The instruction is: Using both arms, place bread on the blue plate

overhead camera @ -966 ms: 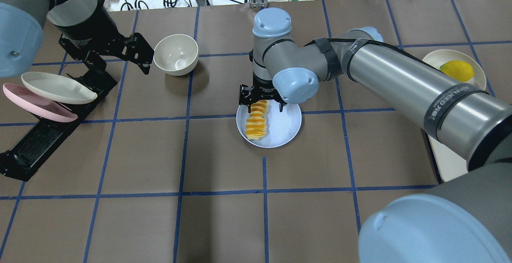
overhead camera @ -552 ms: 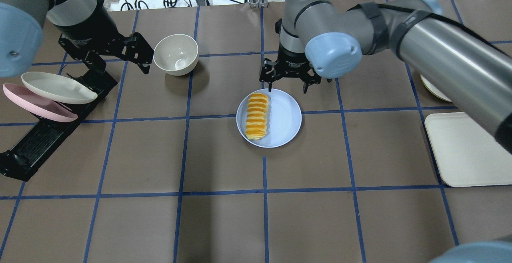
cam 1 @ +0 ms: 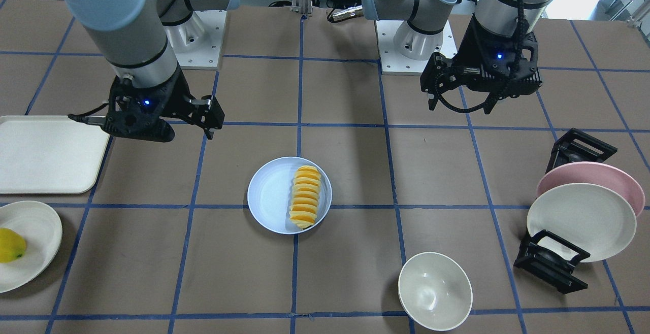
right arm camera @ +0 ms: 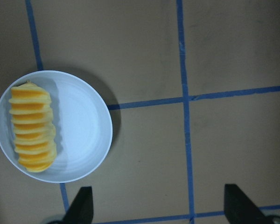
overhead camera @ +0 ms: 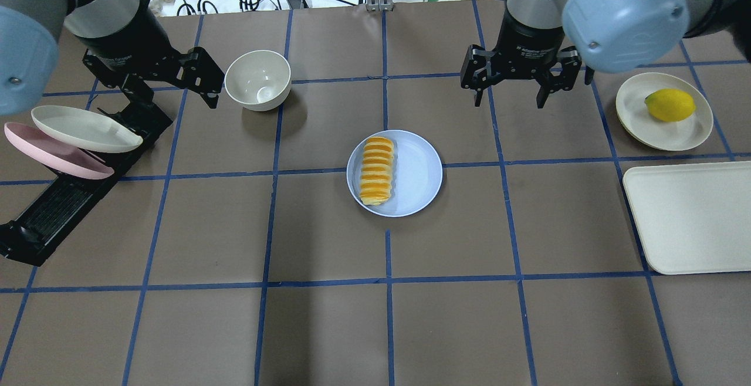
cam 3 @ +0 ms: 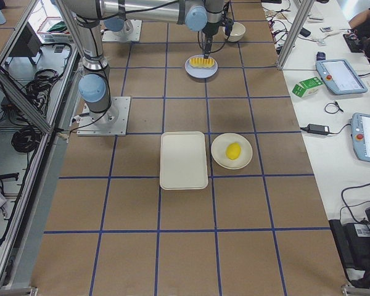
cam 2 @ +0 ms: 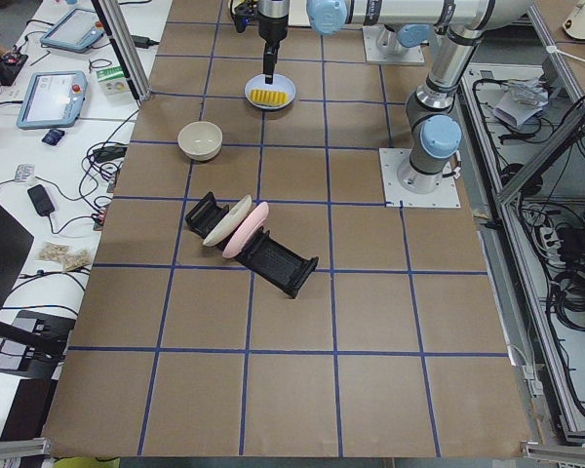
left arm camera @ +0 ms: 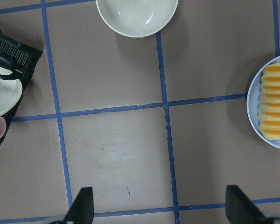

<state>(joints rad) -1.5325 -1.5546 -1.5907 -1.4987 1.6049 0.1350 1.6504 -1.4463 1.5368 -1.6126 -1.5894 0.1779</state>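
Observation:
The bread [overhead camera: 376,170], striped orange and pale yellow, lies on the left half of the blue plate [overhead camera: 418,175] at the table's middle. It also shows in the front view [cam 1: 304,197] and in the right wrist view [right arm camera: 32,133], on the plate [right arm camera: 81,135]. My right gripper [overhead camera: 508,103] is open and empty, raised beyond and to the right of the plate. My left gripper [overhead camera: 176,98] is open and empty, far left, beside the bowl. In the left wrist view the bread [left arm camera: 274,100] is at the right edge.
A cream bowl [overhead camera: 258,79] stands at the back left. A black rack [overhead camera: 58,204] holds a cream plate [overhead camera: 82,129] and a pink plate [overhead camera: 53,154]. A yellow fruit [overhead camera: 670,104] sits on a cream plate [overhead camera: 698,131] at the right, with a cream tray [overhead camera: 692,216] nearer.
My right gripper, which stood open around the bread's far end, has lifted off and swung away to the back right. The bread stays on the plate. The left arm has not moved.

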